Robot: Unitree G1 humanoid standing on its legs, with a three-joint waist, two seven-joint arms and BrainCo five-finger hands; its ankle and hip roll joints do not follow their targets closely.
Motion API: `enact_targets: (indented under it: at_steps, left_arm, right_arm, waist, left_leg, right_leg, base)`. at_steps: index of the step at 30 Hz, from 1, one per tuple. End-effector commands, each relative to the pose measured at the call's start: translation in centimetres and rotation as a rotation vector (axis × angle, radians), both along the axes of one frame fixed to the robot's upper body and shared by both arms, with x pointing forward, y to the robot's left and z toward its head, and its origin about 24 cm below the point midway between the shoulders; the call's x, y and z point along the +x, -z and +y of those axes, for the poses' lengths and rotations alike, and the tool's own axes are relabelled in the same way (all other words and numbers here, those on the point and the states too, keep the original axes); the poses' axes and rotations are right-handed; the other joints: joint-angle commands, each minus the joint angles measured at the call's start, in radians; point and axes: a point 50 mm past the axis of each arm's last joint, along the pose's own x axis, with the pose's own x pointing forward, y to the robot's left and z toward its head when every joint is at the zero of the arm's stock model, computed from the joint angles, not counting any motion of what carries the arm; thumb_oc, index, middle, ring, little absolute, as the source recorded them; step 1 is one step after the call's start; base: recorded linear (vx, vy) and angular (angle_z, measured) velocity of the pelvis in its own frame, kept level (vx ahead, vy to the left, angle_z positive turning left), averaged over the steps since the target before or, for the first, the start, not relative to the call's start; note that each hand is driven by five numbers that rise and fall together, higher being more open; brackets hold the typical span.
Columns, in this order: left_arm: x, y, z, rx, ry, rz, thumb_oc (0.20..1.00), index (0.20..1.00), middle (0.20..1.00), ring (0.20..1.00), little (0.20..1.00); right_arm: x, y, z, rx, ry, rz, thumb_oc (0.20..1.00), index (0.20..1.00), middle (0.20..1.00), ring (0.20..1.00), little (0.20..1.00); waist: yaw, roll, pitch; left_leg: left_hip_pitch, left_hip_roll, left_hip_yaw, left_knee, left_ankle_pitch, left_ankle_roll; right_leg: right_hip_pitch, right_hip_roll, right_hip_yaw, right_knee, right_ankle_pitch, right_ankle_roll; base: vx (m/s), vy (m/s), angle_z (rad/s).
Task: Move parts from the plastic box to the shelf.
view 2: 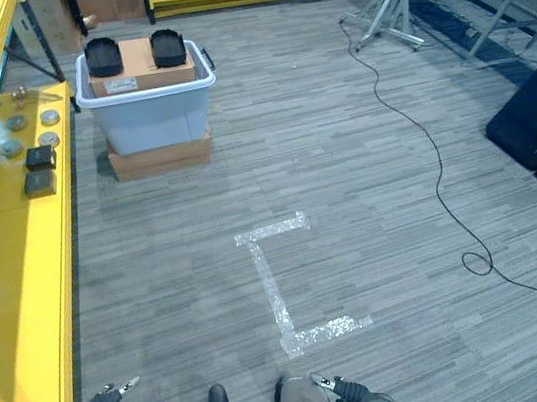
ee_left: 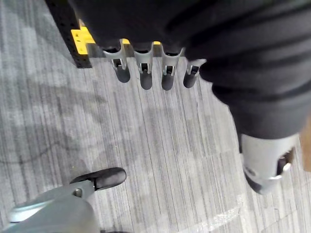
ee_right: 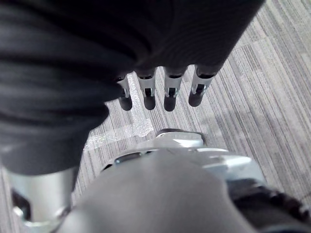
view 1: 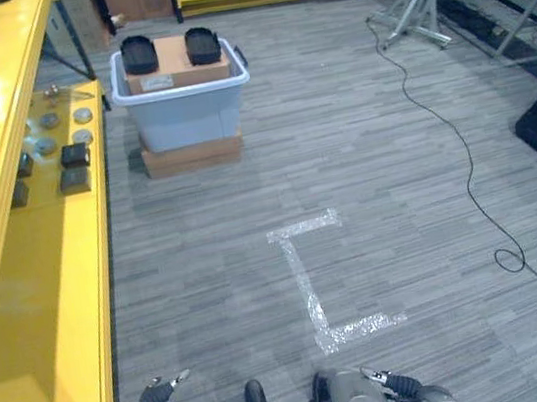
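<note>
Pale blue plastic box (view 1: 184,113) stood upright on a flat cardboard carton, two black parts (view 1: 138,54) lay side by side across a brown carton inside it, yellow shelf (view 1: 49,254) left of the box held small dark and round parts (view 1: 73,155).

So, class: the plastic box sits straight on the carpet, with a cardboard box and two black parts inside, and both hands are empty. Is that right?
Not quite. The left eye view shows the plastic box resting on a flat brown carton, not straight on the carpet. The cardboard box, two black parts and empty left hand and right hand are right.
</note>
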Motion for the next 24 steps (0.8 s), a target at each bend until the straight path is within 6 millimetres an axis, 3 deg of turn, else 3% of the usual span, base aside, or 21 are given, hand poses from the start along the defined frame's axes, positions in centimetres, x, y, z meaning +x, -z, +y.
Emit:
enact_targets:
  at_steps: [1,5,9,13,14,17,18,19,20,21,22,24]
  left_arm:
    - [1.1,-0.2,-0.8,-0.024,-0.053,-0.066,1.0,1.0,1.0,1.0,1.0]
    - [2.2,-0.4,-1.8,-0.054,-0.088,-0.098,1.0,1.0,1.0,1.0,1.0]
    - [1.6,0.0,-2.3,-0.062,-0.095,-0.048,1.0,1.0,1.0,1.0,1.0]
    - [0.0,0.6,-2.3,-0.066,-0.155,0.006,1.0,1.0,1.0,1.0,1.0]
    - [-0.5,0.7,-2.2,-0.067,-0.143,0.031,1.0,1.0,1.0,1.0,1.0]
    - [-1.2,1.0,-2.4,-0.057,-0.105,0.067,1.0,1.0,1.0,1.0,1.0]
    - [-2.1,1.2,-2.4,-0.042,-0.09,0.091,1.0,1.0,1.0,1.0,1.0]
    - [-3.1,1.5,-2.3,-0.028,-0.084,0.112,1.0,1.0,1.0,1.0,1.0]
    - [-4.4,1.8,-2.1,-0.017,-0.08,0.138,1.0,1.0,1.0,1.0,1.0]
    - [-5.2,1.8,-1.9,-0.009,-0.074,0.146,1.0,1.0,1.0,1.0,1.0]
    - [-5.6,1.9,-1.7,-0.003,-0.064,0.152,1.0,1.0,1.0,1.0,1.0]
    - [-6.0,1.9,-1.4,0.007,-0.055,0.158,1.0,1.0,1.0,1.0,1.0]
  right_arm:
    - [-2.1,0.3,-1.6,-0.084,-0.038,0.132,1.0,1.0,1.0,1.0,1.0]
    - [-3.3,0.5,-1.9,-0.114,-0.042,0.188,1.0,1.0,1.0,1.0,1.0]
    - [-3.1,0.4,-2.2,-0.123,-0.002,0.178,1.0,1.0,1.0,1.0,1.0]
    - [-1.4,-0.2,-3.1,-0.184,-0.035,0.106,1.0,1.0,1.0,1.0,1.0]
    - [-0.5,-0.7,-4.0,-0.217,-0.027,0.083,1.0,1.0,1.0,1.0,1.0]
    - [0.3,-1.2,-4.7,-0.238,0.003,0.055,1.0,1.0,1.0,1.0,1.0]
    - [1.0,-1.4,-4.9,-0.241,0.015,0.032,1.0,1.0,1.0,1.0,1.0]
    - [1.7,-1.7,-5.0,-0.24,0.016,0.014,1.0,1.0,1.0,1.0,1.0]
    - [2.3,-1.9,-5.1,-0.241,0.0,-0.008,1.0,1.0,1.0,1.0,1.0]
    - [2.6,-2.0,-5.1,-0.241,-0.022,-0.023,1.0,1.0,1.0,1.0,1.0]
    - [2.8,-2.1,-5.1,-0.244,-0.041,-0.033,1.0,1.0,1.0,1.0,1.0]
    - [3.5,-2.3,-5.0,-0.254,-0.061,-0.048,1.0,1.0,1.0,1.0,1.0]
  waist:
    - [-0.032,-0.021,0.005]
    - [-0.042,-0.018,0.0]
    - [-0.031,-0.032,-0.021]
    - [-0.017,-0.054,-0.02]
    - [-0.004,-0.067,-0.01]
    - [0.022,-0.065,0.005]
    - [0.042,-0.055,0.009]
    - [0.066,-0.045,0.013]
    - [0.097,-0.031,0.021]
    - [0.121,-0.027,0.029]
    - [0.135,-0.033,0.033]
    - [0.15,-0.049,0.028]
  left_leg:
    - [-0.031,0.024,-0.074,0.203,-0.129,0.038]
    - [-0.011,0.049,-0.084,0.195,-0.125,0.033]
    - [-0.034,0.072,-0.1,0.269,-0.104,0.024]
    - [-0.139,0.09,-0.112,0.522,-0.026,0.01]
    - [-0.23,0.112,-0.095,0.643,-0.003,0.004]
    - [-0.271,0.107,-0.081,0.6,-0.004,0.003]
    - [-0.27,0.08,-0.081,0.494,0.008,-0.001]
    - [-0.279,0.047,-0.093,0.396,0.029,-0.006]
    - [-0.306,0.024,-0.115,0.303,0.088,-0.022]
    - [-0.349,0.015,-0.131,0.289,0.137,-0.035]
    - [-0.367,0.007,-0.135,0.297,0.137,-0.037]
    - [-0.356,-0.008,-0.12,0.293,0.072,-0.014]
  right_leg:
    - [0.087,-0.008,0.105,-0.143,0.181,0.049]
    - [0.122,0.03,0.122,-0.152,0.162,0.026]
    - [0.155,0.046,0.121,-0.172,0.147,0.005]
    - [0.177,0.052,0.119,-0.183,0.135,-0.03]
    - [0.196,0.053,0.106,-0.195,0.135,-0.046]
    - [0.226,0.062,0.102,-0.21,0.124,-0.044]
    - [0.242,0.075,0.106,-0.218,0.113,-0.037]
    - [0.259,0.09,0.117,-0.222,0.101,-0.033]
    - [0.285,0.114,0.13,-0.225,0.084,-0.035]
    - [0.303,0.129,0.139,-0.222,0.069,-0.04]
    - [0.313,0.129,0.142,-0.219,0.06,-0.041]
    - [0.319,0.117,0.146,-0.212,0.052,-0.035]
  base:
    - [0.27,-0.135,0.06]
    - [0.26,-0.218,0.34]
    - [0.25,-0.259,0.29]
    - [0.23,-0.213,0.21]
    - [0.24,-0.206,0.08]
    - [0.28,-0.07,0.19]
    - [0.35,0.079,-0.01]
    - [0.48,0.148,-0.1]
    - [0.46,0.149,-0.25]
    - [0.38,0.123,-0.34]
    - [0.26,0.106,-0.3]
    - [0.17,0.112,-0.29]
